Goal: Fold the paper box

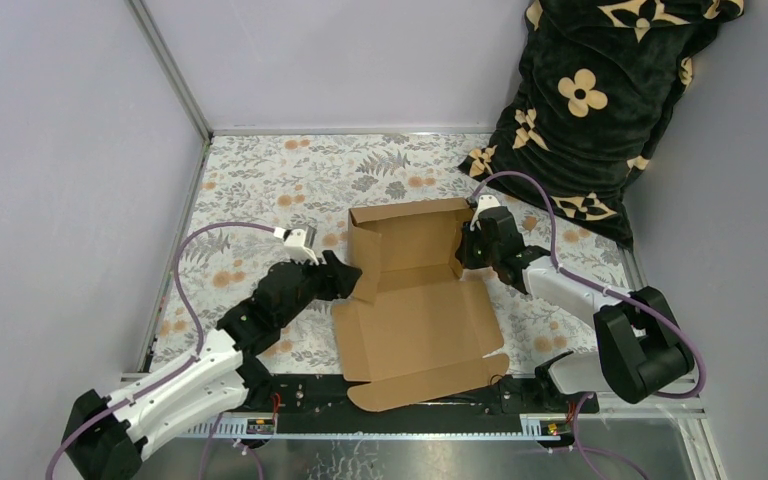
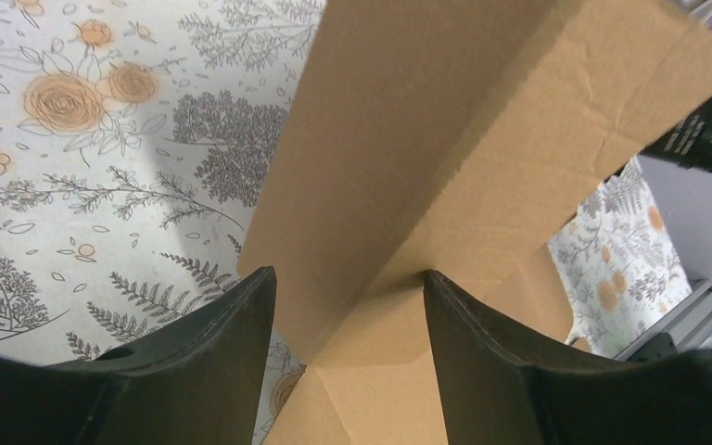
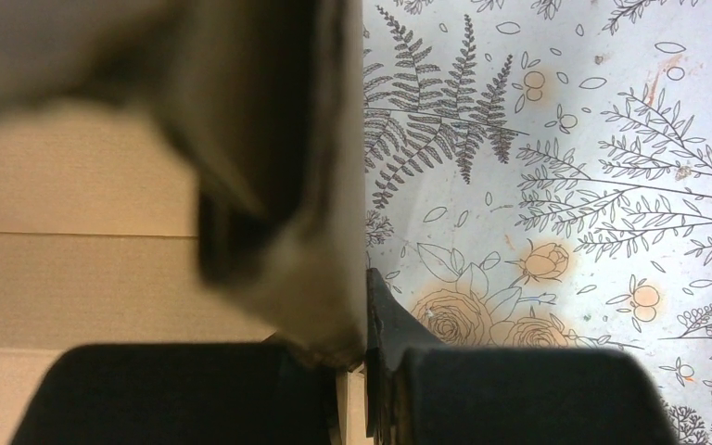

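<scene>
A: Where is the brown corrugated cardboard paper box (image 1: 415, 320)?
B: On the floral-printed surface (image 1: 260, 180), near the black cushion with cream flowers (image 1: 590, 100) but apart from it. The end nearest the cushion already stands up into walls.
A: And the tools?
B: The right tool (image 1: 470, 252) is clenched, seemingly on the wall's thin edge at the corner nearest the cushion. The left tool (image 2: 348, 276) is released, its fingers straddling the raised flap on the side farthest from the cushion.
A: What makes this step go well?
B: Probably the right tool anchoring steadily while the left bends the flap along its scored crease. The board looks stiff, matte and ribbed. Its thin edges could buckle off the crease, and flaps likely spring back unless tucked.
</scene>
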Action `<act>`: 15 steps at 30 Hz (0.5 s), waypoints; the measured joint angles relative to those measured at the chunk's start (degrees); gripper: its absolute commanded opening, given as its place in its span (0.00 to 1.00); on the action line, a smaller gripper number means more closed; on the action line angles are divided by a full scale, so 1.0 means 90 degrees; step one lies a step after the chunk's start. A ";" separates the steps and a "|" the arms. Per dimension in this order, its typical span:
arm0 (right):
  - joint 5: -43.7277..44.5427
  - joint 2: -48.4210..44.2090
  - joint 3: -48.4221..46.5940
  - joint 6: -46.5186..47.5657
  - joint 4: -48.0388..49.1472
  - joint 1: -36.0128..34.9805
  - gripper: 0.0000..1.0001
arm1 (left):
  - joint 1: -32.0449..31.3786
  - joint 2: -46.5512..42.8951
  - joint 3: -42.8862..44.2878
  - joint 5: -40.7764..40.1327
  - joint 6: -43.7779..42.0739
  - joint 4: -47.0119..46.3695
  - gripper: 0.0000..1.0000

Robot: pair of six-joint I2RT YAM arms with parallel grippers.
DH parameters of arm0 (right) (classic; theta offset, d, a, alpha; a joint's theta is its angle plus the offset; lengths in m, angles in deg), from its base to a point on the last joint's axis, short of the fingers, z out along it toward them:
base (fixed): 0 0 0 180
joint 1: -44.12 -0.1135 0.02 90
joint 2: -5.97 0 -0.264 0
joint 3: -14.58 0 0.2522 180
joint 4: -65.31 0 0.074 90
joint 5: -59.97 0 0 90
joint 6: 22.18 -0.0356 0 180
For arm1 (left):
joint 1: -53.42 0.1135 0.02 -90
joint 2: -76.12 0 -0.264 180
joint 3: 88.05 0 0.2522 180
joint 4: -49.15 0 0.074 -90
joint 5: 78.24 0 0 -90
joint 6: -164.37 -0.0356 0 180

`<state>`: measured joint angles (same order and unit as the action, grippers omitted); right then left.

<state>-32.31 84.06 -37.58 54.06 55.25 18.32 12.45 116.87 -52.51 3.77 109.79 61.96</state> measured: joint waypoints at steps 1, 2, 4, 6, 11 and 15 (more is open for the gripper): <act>0.0034 0.0015 0.0000 -0.0005 0.0000 0.0000 0.05 | -0.0068 0.0090 -0.0007 -0.0053 -0.0002 -0.0027 0.67; 0.0073 0.0034 0.0000 -0.0015 0.0000 0.0000 0.05 | -0.0151 0.0204 -0.0012 -0.0136 -0.0010 -0.0063 0.67; 0.0146 0.0078 0.0000 -0.0036 0.0002 -0.0002 0.05 | -0.0294 0.0403 -0.0017 -0.0279 -0.0027 -0.0134 0.67; 0.0185 0.0107 -0.0002 -0.0058 0.0005 -0.0017 0.05 | -0.0435 0.0639 -0.0022 -0.0464 -0.0049 -0.0248 0.67; 0.0260 0.0134 -0.0012 -0.0087 0.0007 -0.0078 0.05 | -0.0556 0.1013 -0.0034 -0.0903 -0.0126 -0.0447 0.67; 0.0306 0.0138 -0.0015 -0.0114 0.0010 -0.0109 0.05 | -0.0566 0.1134 -0.0034 -0.1226 -0.0223 -0.0561 0.66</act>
<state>-29.56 85.30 -37.71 53.04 55.34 17.34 7.35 127.08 -52.81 -7.27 107.78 56.91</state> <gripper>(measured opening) 0.088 0.666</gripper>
